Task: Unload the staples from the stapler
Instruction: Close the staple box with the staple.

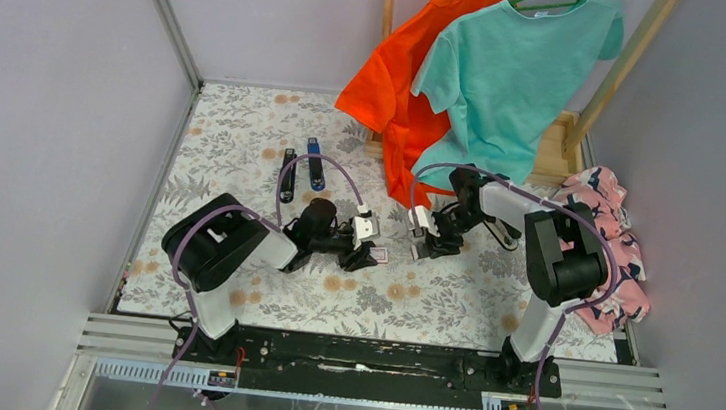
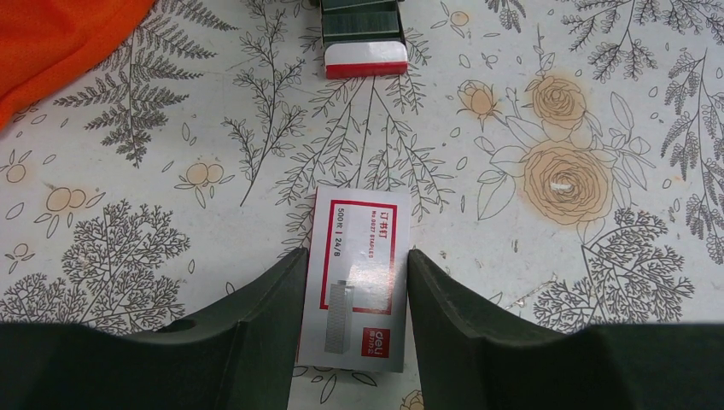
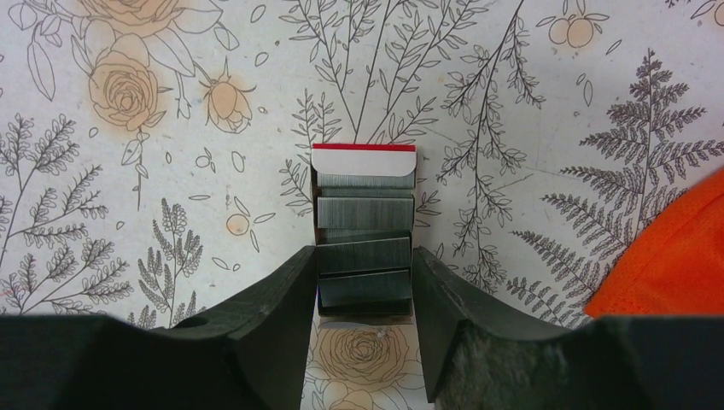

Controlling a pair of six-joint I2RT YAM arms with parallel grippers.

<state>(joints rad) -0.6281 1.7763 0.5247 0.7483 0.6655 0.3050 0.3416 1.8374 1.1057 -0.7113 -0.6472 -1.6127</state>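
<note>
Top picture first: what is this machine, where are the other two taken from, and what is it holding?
It is two robot arms, left and right, bolted side by side at the near edge of a flowered table. The top picture looks down from above and behind them. The other two come from a camera on each wrist, so the dark shapes at the bottom belong to the arm itself. The left fingers grip a flat red-and-white staple box. The right fingers grip an open tray of staple strips. Further back lie what looks like a black stapler and a blue-and-black bar. An orange shirt and a teal shirt hang behind.
</note>
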